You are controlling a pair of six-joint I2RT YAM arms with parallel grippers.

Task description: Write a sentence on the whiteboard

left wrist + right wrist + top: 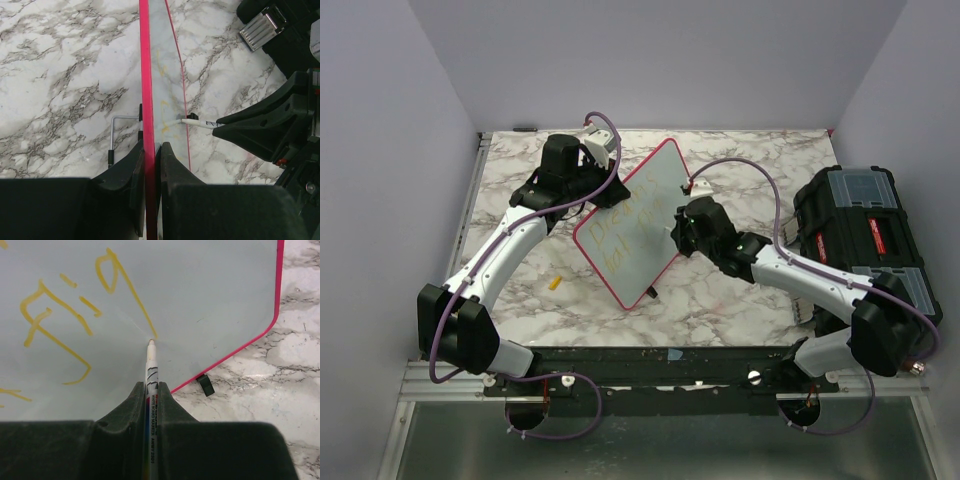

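The whiteboard (640,215), white with a red-pink rim, stands tilted on the marble table. My left gripper (150,150) is shut on its upper edge (145,75) and holds it up. Yellow lettering, the sentence (612,232), runs in two lines across its face; in the right wrist view (55,325) the strokes show large. My right gripper (152,387) is shut on a white whiteboard marker (151,375). The marker's tip touches the board face (210,300) at the end of a yellow stroke. The marker also shows in the left wrist view (197,122), against the board.
A black toolbox (865,235) with red labels stands at the right edge of the table. A small yellow cap (555,283) lies on the marble left of the board. A black clip (205,384) sits on the board's lower rim. A wire stand (117,135) shows behind the board.
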